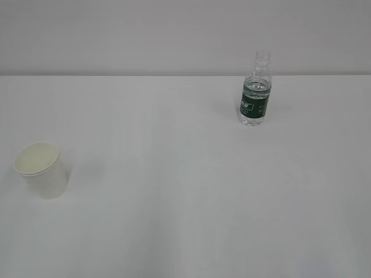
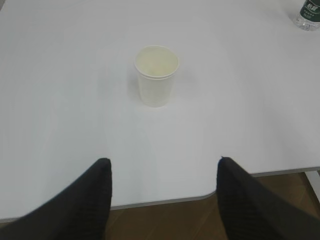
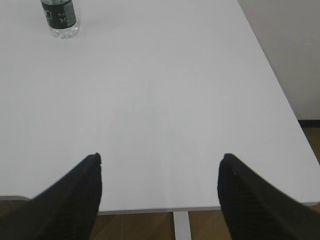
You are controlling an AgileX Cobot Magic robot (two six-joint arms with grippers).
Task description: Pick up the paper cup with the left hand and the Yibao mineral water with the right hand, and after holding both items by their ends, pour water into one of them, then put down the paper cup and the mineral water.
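The broad white table [image 1: 185, 191] carries the two task things well apart: the Yibao mineral water [image 1: 255, 92], a small clear plastic bottle with a dark green label band, stands upright toward the far right, and the paper cup [image 1: 42, 170], a small white tapered cup with a cream inside, stands upright, mouth up, near the left edge. Neither arm shows in the exterior view. In the left wrist view the left hand [image 2: 162, 195] hangs back over the table's near edge with its black fingers spread wide and empty, the cup straight ahead and roughly centred between them. The right hand [image 3: 160, 192] is likewise spread and empty, but the bottle [image 3: 60, 17] sits far ahead and off to the left of its line.

The step in hand looks like the reach. The left hand probably needs only a straight advance, closing gently on the thin wall. The right hand should likely swing left first, then close on the body of the bottle squarely, since a glancing touch could tip it.
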